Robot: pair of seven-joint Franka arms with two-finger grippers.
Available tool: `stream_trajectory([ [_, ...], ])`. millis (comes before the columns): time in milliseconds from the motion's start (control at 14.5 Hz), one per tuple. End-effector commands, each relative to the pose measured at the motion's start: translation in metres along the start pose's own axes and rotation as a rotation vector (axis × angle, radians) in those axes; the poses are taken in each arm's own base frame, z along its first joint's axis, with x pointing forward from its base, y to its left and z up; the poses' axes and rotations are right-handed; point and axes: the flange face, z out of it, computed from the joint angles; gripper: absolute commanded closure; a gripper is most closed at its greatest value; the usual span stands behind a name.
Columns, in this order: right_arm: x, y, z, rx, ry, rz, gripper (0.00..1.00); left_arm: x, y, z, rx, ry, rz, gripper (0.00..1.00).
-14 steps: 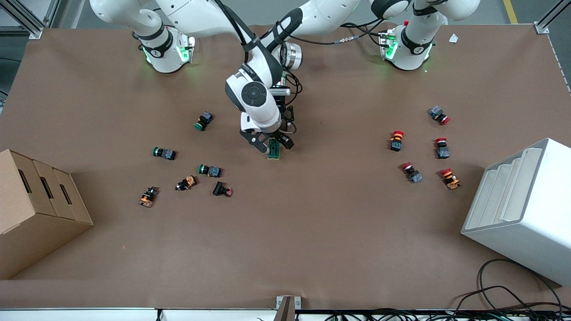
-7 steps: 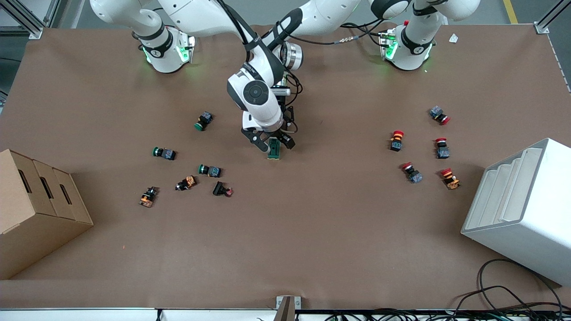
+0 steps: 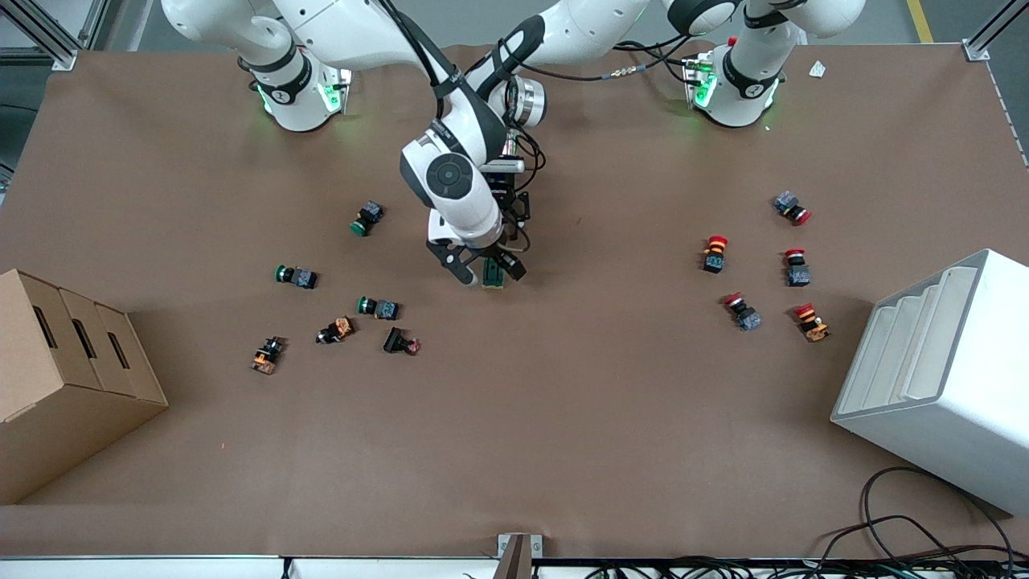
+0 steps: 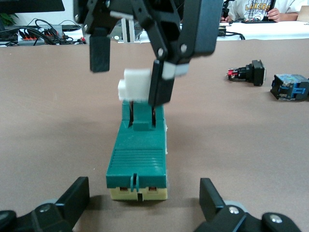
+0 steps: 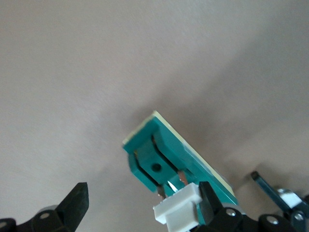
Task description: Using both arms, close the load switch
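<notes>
Load switch (image 3: 493, 276) lies flat on the brown worktop (image 3: 563, 418), roughly mid-worktop, between the green-capped push buttons (image 3: 378, 306) toward the right arm's end and the red-capped push buttons (image 3: 714, 253) toward the left arm's end. Dark green body w/ cream base; white lever (image 4: 135, 84) stands raised at one end.

Right end effector (image 3: 479, 270) is down at the switch, fingers spread apart. One finger (image 4: 161, 87) touches the side of the white lever; the other finger (image 4: 100, 48) hangs apart from it, nothing gripped between them. Right wrist view: lever (image 5: 178, 207) sits against one finger, switch body (image 5: 166, 157) just past it.

Left end effector (image 4: 145, 205) is low at the switch's other end, fingers wide apart, one on each side of the cream-based end and not touching it. In front view it is mostly hidden under the right arm's wrist.

Off to the sides: cardboard box (image 3: 56, 370) at the right arm's end, white rack (image 3: 940, 378) at the left arm's end, both well apart from the switch.
</notes>
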Motion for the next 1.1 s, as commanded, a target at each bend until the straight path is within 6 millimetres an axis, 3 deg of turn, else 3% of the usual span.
stream_trajectory([
  [0, 0.013, -0.012, -0.005, 0.035, -0.002, 0.014, 0.00, -0.024, -0.005, 0.007, -0.002, -0.022, 0.001, 0.00],
  [483, 0.017, -0.022, -0.015, 0.058, -0.003, 0.020, 0.00, -0.025, -0.006, 0.007, -0.001, -0.023, 0.002, 0.00],
  [690, 0.028, -0.027, -0.023, 0.074, -0.001, 0.035, 0.00, -0.028, -0.008, 0.007, 0.002, -0.027, 0.005, 0.00],
  [1034, 0.029, -0.030, -0.017, 0.072, 0.000, 0.034, 0.00, -0.027, -0.007, 0.008, 0.002, -0.025, 0.004, 0.00],
])
